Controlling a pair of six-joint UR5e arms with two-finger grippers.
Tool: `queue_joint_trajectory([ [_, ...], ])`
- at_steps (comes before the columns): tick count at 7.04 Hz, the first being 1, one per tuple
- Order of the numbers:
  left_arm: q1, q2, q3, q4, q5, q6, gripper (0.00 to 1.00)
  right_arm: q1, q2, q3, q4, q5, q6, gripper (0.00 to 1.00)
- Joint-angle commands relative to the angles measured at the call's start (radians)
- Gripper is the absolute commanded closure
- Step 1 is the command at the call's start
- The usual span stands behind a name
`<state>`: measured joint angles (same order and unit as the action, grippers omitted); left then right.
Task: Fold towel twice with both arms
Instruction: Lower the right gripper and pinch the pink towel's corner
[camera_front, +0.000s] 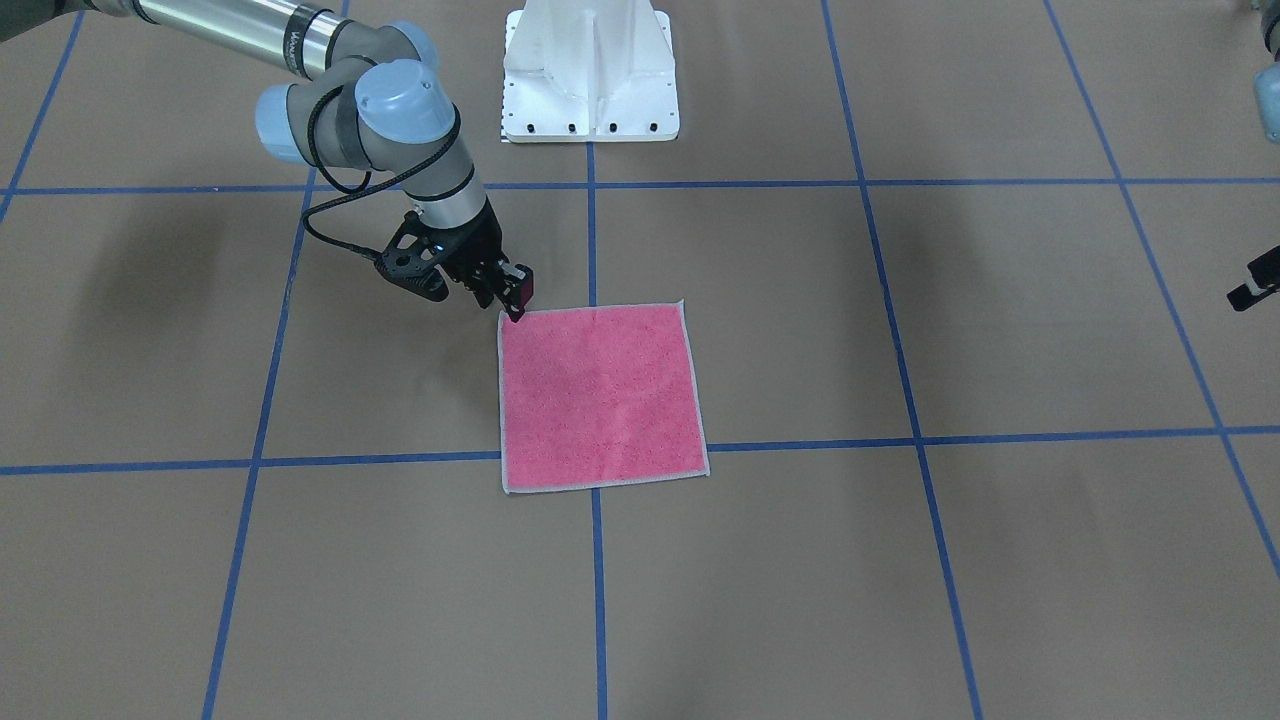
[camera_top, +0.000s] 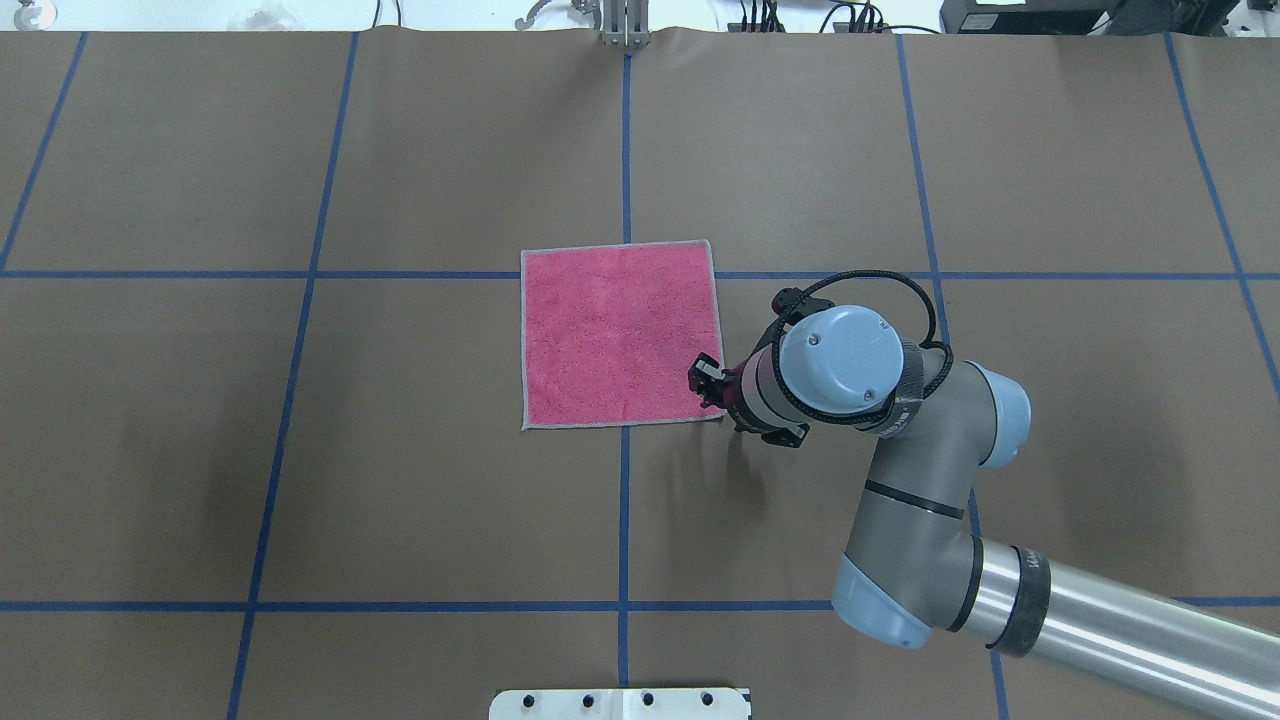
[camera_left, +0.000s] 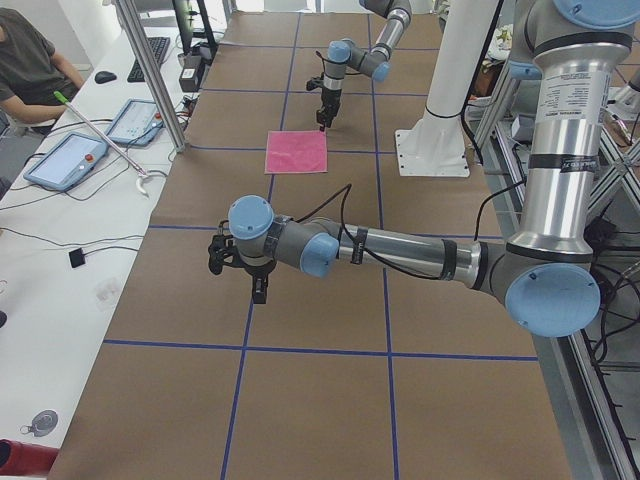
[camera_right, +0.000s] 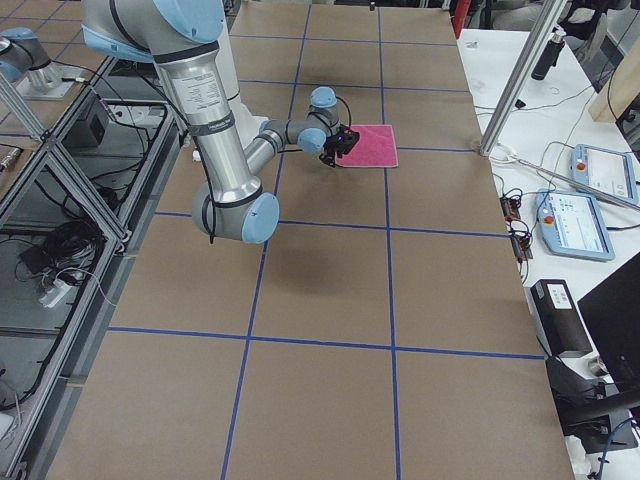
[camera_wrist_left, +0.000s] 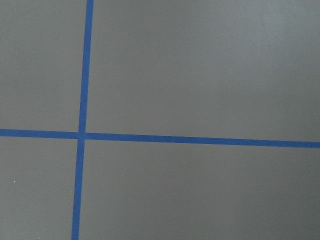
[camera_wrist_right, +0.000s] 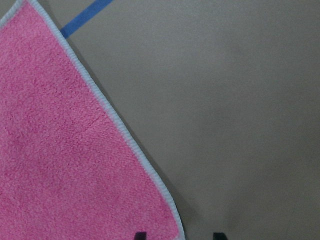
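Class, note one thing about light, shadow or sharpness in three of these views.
Front-facing view: soft, blurry-edged shadows lie on the table beside the right arm. Overhead view: a bright sheen runs along that arm's silver tube. Right wrist view: the towel looks sharp, with shade beside its corner.

Pink towel (camera_front: 600, 395) with light grey edging on a brown table (camera_front: 1000, 560) gridded with blue tape (camera_front: 599, 600)

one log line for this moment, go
towel: flat, pink up, unfolded | right gripper: open at towel's robot-side right corner | left gripper: over bare table, far from towel, state unclear | folds: none
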<state>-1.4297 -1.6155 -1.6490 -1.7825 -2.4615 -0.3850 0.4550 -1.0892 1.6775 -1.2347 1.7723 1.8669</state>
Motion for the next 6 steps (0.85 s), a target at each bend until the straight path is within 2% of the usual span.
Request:
queue_joint_trajectory([
  [1, 0.000, 0.000, 0.000, 0.000, -0.001, 0.000, 0.00, -0.004, 0.002, -0.004, 0.000, -0.001, -0.003, 0.55],
  [3, 0.000, 0.000, -0.002, 0.000, -0.001, 0.000, 0.00, -0.009, 0.002, -0.004, 0.000, -0.001, -0.003, 0.56],
  [6, 0.000, 0.002, 0.000, 0.000, -0.001, 0.002, 0.00, -0.009, -0.001, -0.004, 0.000, -0.002, -0.003, 0.64],
])
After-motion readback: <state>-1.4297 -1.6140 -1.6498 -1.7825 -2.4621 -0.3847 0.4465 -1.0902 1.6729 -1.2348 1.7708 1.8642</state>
